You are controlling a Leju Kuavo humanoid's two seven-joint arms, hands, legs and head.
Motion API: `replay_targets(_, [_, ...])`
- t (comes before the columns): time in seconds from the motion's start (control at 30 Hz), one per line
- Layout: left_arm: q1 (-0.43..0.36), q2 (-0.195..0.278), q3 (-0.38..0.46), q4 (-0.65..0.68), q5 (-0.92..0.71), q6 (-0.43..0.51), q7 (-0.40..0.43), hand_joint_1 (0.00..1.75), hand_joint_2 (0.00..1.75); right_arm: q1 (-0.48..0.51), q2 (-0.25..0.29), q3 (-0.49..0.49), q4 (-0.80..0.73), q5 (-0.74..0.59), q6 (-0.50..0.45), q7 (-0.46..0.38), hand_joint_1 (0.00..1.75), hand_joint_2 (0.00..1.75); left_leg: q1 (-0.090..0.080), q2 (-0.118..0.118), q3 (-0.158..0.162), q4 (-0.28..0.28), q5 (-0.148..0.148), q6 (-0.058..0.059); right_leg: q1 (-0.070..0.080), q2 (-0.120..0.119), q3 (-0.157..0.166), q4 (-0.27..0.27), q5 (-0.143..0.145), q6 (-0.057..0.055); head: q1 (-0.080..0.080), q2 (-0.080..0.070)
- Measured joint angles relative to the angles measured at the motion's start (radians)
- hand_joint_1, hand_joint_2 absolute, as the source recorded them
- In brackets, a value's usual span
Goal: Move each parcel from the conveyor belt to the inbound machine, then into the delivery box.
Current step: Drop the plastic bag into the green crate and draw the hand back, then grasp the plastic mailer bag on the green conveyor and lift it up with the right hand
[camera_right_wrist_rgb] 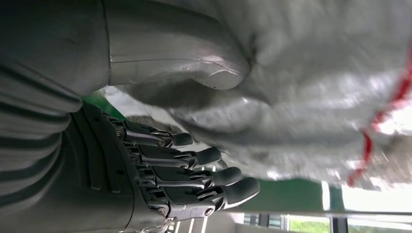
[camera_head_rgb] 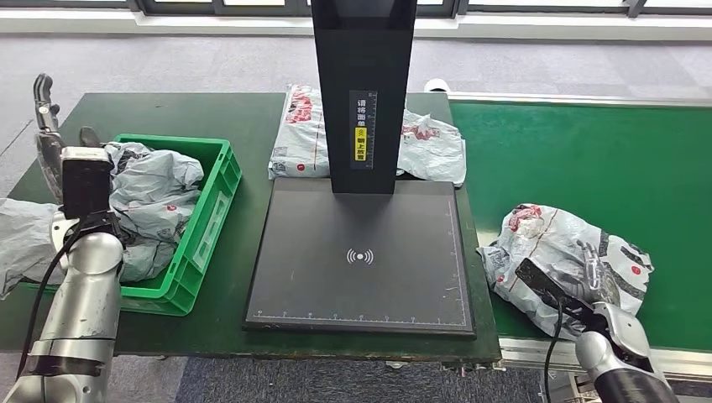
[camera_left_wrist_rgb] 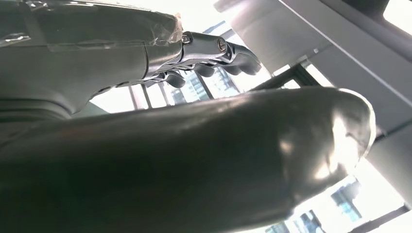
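A crumpled grey parcel [camera_head_rgb: 564,245] with red print lies on the green conveyor belt [camera_head_rgb: 588,159] at the right. My right hand [camera_head_rgb: 598,281] lies at its near edge. In the right wrist view the thumb [camera_right_wrist_rgb: 194,63] presses on the parcel [camera_right_wrist_rgb: 316,87], and the dark fingers [camera_right_wrist_rgb: 209,174] stretch out straight alongside it without closing. The inbound machine's black plate [camera_head_rgb: 361,252] and its post [camera_head_rgb: 363,92] stand in the middle. The green delivery box [camera_head_rgb: 206,210] at the left holds several grey parcels [camera_head_rgb: 151,197]. My left hand [camera_head_rgb: 46,113] is raised beside the box and holds nothing.
Another grey parcel [camera_head_rgb: 428,147] lies behind the post, on the dark green table [camera_head_rgb: 185,113]. One more grey bag [camera_head_rgb: 21,239] hangs over the box's rim at the far left. The table's front edge runs just below the plate.
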Motion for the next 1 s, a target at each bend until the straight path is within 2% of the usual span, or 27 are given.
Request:
replay_targets(0.57, [0.017,-0.018,-0.044,0.078,-0.047,-0.013,0.012,0.00,0.00,-0.012,0.000,0.000,0.119,0.019,0.092,0.038,0.00,1.75,-0.001,0.001,0.000,0.000,0.000,0.001,0.000,0.001,0.000,0.000,0.000,0.000,0.000,0.000])
replay_targets(0.73, [0.003,-0.025,-0.052,0.103,-0.054,-0.029,0.012,0.00,0.00,0.006,-0.026,0.002,0.123,-0.014,0.224,-0.007,0.00,1.75,-0.001,0.000,0.000,0.000,0.000,0.001,0.000,0.000,0.000,0.000,0.000,0.001,0.000,0.000])
replay_targets(0.83, [-0.009,-0.031,-0.060,0.123,-0.061,-0.031,0.014,0.00,0.00,0.025,-0.050,0.006,0.123,-0.034,0.262,-0.035,0.00,1.75,-0.001,0.000,0.000,0.000,0.000,0.001,0.000,-0.001,0.001,0.000,-0.001,0.001,0.000,0.000])
replay_targets(0.97, [-0.010,-0.035,-0.067,0.133,-0.064,-0.031,0.021,0.00,0.00,0.035,-0.058,0.009,0.111,-0.037,0.259,-0.041,1.75,1.75,-0.001,0.000,0.000,0.000,-0.001,0.002,0.000,0.000,0.002,0.000,-0.001,0.001,0.000,0.000])
replay_targets(1.0, [-0.007,-0.034,-0.067,0.132,-0.064,-0.029,0.022,0.00,0.00,0.034,-0.058,0.010,0.107,-0.036,0.246,-0.049,1.75,1.75,-0.001,0.000,0.000,0.000,-0.001,0.002,0.000,0.000,0.002,0.000,-0.001,0.001,0.000,0.000])
